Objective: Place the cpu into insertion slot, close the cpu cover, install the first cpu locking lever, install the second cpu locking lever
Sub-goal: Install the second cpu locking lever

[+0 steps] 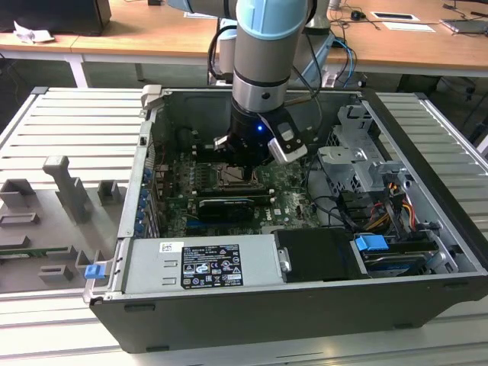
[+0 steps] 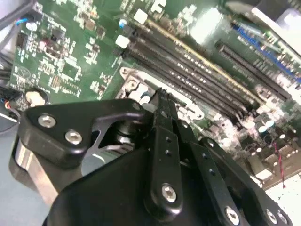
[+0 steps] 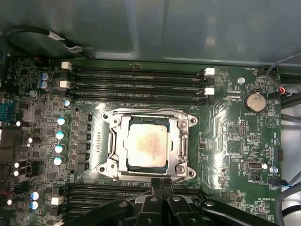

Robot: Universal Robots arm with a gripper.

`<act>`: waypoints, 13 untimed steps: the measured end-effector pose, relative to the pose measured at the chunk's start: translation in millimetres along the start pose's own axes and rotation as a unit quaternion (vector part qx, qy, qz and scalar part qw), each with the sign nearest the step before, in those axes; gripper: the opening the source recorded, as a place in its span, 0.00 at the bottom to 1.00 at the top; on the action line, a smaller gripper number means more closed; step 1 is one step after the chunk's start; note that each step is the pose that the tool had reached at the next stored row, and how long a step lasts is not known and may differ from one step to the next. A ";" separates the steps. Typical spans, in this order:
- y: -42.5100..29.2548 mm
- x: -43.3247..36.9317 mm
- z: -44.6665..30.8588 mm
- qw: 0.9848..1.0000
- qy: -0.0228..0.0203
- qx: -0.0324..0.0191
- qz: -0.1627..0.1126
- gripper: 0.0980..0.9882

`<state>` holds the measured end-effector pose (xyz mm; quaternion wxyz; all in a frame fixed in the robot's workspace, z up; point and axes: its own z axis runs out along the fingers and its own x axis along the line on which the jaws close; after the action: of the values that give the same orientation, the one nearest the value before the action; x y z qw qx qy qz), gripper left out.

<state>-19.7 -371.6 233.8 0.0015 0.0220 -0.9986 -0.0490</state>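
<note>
Cpu (image 3: 146, 146) seated in insertion slot (image 3: 114, 175), cpu cover (image 3: 181, 141) down — just beyond my gripper (image 3: 162, 184); fingers together, holding nothing.

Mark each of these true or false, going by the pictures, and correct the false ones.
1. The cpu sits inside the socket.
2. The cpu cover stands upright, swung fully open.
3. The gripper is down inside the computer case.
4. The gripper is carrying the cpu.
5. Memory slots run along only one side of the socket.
1. True. The cpu lies flat in the insertion slot.
2. False. The cpu cover lies flat, framing the chip.
3. True. The gripper is low over the motherboard, at the socket's edge.
4. False. The chip rests in the socket, apart from the fingertips.
5. False. Long black memory slots run along two opposite sides.
</note>
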 end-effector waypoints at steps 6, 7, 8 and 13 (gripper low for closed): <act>-6.0 14.0 -0.6 1.000 0.000 -0.007 0.000 0.01; -5.9 17.9 -0.5 1.000 0.000 -0.008 0.000 0.01; -5.7 23.3 -0.2 1.000 0.000 -0.009 0.000 0.01; -6.3 25.5 6.9 1.000 0.000 -0.013 -0.001 0.01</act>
<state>-45.0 -378.3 226.3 0.0013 0.0226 -0.9978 -0.0620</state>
